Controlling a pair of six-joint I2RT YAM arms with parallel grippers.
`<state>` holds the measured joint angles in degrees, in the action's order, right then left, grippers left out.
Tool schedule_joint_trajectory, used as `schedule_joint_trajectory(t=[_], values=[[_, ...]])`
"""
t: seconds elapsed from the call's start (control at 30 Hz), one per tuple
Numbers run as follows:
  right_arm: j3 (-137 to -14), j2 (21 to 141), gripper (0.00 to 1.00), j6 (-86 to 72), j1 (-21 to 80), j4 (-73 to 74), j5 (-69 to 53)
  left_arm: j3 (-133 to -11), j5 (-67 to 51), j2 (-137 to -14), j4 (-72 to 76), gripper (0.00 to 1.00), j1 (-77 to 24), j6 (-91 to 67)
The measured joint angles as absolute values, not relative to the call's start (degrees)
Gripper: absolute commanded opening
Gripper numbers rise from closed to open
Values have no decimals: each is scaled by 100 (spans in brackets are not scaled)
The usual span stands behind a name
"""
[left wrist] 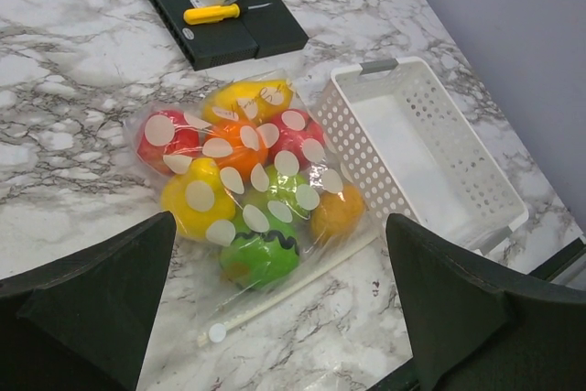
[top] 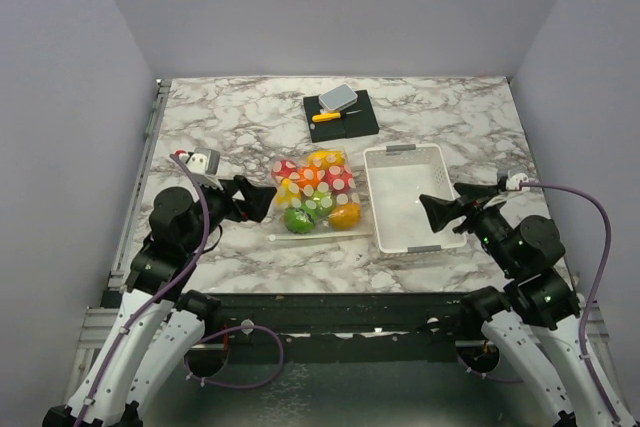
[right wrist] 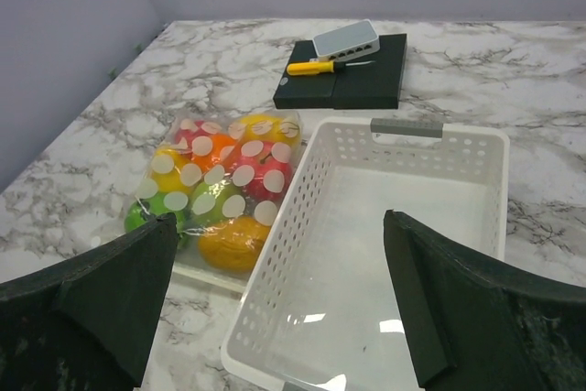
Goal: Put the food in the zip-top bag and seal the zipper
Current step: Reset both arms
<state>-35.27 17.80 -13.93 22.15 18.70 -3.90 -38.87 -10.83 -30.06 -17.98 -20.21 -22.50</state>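
Glossy round food [top: 345, 215] filled the soft dotted zip-top bag [right wrist: 194, 261], three o'clock of the left gripper [top: 262, 199]; it and the right gripper [top: 432, 215] gaped empty.

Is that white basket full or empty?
Empty. The basket shows only its bare floor; the fruits sit in the bag beside it.

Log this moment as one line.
food inside zip-top bag | zipper seal unclear | white basket beside bag | left tool open, holding nothing | right tool open, holding nothing

No legible text or labels.
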Motion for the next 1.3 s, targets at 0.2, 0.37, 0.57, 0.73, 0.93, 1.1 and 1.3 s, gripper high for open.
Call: schedule_joint_trajectory(t=[0.2, 0.37, 0.57, 0.73, 0.93, 1.1, 1.3], values=[[-3293, 1776, 100, -1337, 2215, 1754, -399, -3887, -1160, -3225, -1778, 99, -2021, -2250], [-3275, 1761, 100, -1313, 2215, 1726, -399, -3887, -1236, -3417, -1782, 99, -2021, -2268], [-3256, 1756, 100, -1295, 2215, 1682, -403, -3887, -1258, -3409, -1780, 99, -2021, -2270], [-3256, 1756, 100, -1291, 2215, 1678, -401, -3887, -1260, -3402, -1780, 99, -2021, -2272], [-3256, 1754, 100, -1282, 2215, 1678, -397, -3887, -1260, -3387, -1780, 99, -2021, -2274], [-3256, 1745, 100, -1280, 2215, 1678, -366, -3887, -1258, -3330, -1780, 99, -2021, -2296], [-3256, 1745, 100, -1280, 2215, 1678, -353, -3887, -1258, -3328, -1780, 99, -2021, -2305]])
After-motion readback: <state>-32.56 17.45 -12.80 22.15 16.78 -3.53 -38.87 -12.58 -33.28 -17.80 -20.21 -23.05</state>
